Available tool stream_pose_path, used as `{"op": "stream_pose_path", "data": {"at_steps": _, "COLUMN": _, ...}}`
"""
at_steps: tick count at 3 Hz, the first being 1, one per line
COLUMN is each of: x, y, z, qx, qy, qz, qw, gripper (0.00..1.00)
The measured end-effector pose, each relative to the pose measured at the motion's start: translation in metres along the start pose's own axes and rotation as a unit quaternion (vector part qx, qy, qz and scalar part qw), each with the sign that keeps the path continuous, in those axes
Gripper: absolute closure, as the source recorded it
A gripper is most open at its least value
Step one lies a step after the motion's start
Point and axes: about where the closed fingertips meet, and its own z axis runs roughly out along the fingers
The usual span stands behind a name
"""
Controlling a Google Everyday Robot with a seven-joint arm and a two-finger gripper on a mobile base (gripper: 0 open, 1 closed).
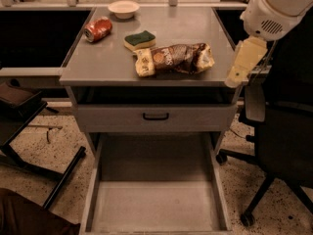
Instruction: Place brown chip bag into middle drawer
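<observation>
The brown chip bag [175, 58] lies flat on the grey cabinet top [107, 58], right of centre, with pale yellow ends. The middle drawer [155, 209] is pulled out at the bottom of the view, and its bare grey floor holds nothing. My gripper [240, 68], cream-coloured under a white arm housing [274, 9], hangs at the right edge of the cabinet top. It is just right of the bag and apart from it.
A yellow sponge with a green top [139, 39] sits just behind the bag. A red soda can [98, 29] and a white bowl [123, 8] are at the back left. A closed drawer front with a black handle [155, 116] is below the top. A black office chair [279, 131] stands at the right.
</observation>
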Motion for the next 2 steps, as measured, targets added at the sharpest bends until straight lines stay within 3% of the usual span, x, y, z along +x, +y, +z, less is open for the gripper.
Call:
{"op": "stream_pose_path", "data": {"at_steps": 1, "x": -0.0285, "y": -0.026, "z": 0.0326, "qx": 0.005, "qy": -0.045, "qz": 0.01, "qw": 0.9989, "gripper": 0.0}}
{"op": "stream_pose_path", "data": {"at_steps": 2, "x": -0.0285, "y": -0.026, "z": 0.0326, "qx": 0.005, "qy": -0.045, "qz": 0.01, "qw": 0.9989, "gripper": 0.0}}
